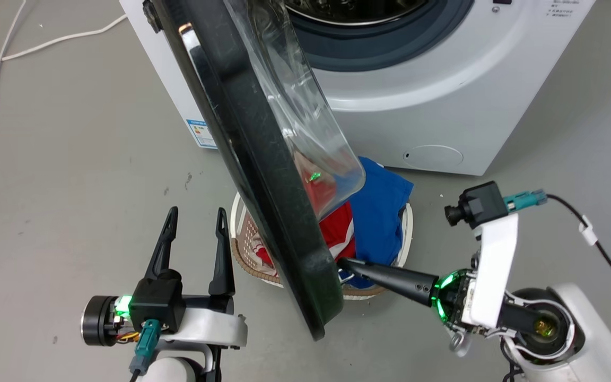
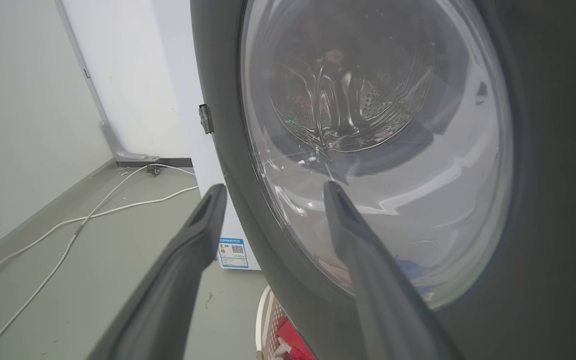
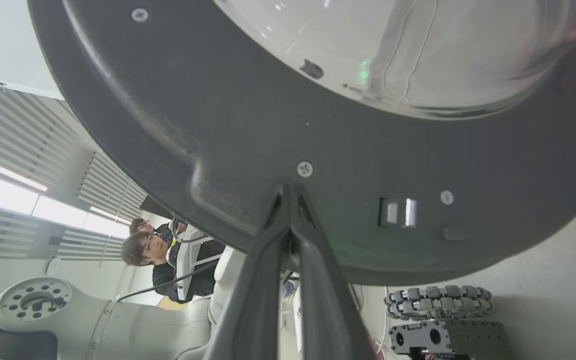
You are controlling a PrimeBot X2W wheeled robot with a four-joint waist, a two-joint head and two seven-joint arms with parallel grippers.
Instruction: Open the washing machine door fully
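Observation:
The washing machine door [image 1: 263,175] stands partly open, edge-on in the head view, its clear glass bowl [image 1: 295,106] bulging toward the white washing machine [image 1: 417,106]. My right gripper [image 1: 340,261] is shut, its tips touching the door's inner face near the free edge. In the right wrist view the shut right gripper [image 3: 288,189] meets the dark door rim [image 3: 218,125] just below a screw. My left gripper [image 1: 197,212] is open on the door's outer side, apart from it. From the left wrist, the left gripper [image 2: 273,187] faces the door's glass [image 2: 368,125].
A laundry basket [image 1: 242,249] with red and blue clothes [image 1: 380,207] sits on the floor under the door. White cables [image 1: 45,42] trail across the grey floor at the left. Two people [image 3: 143,247] sit behind me in the right wrist view.

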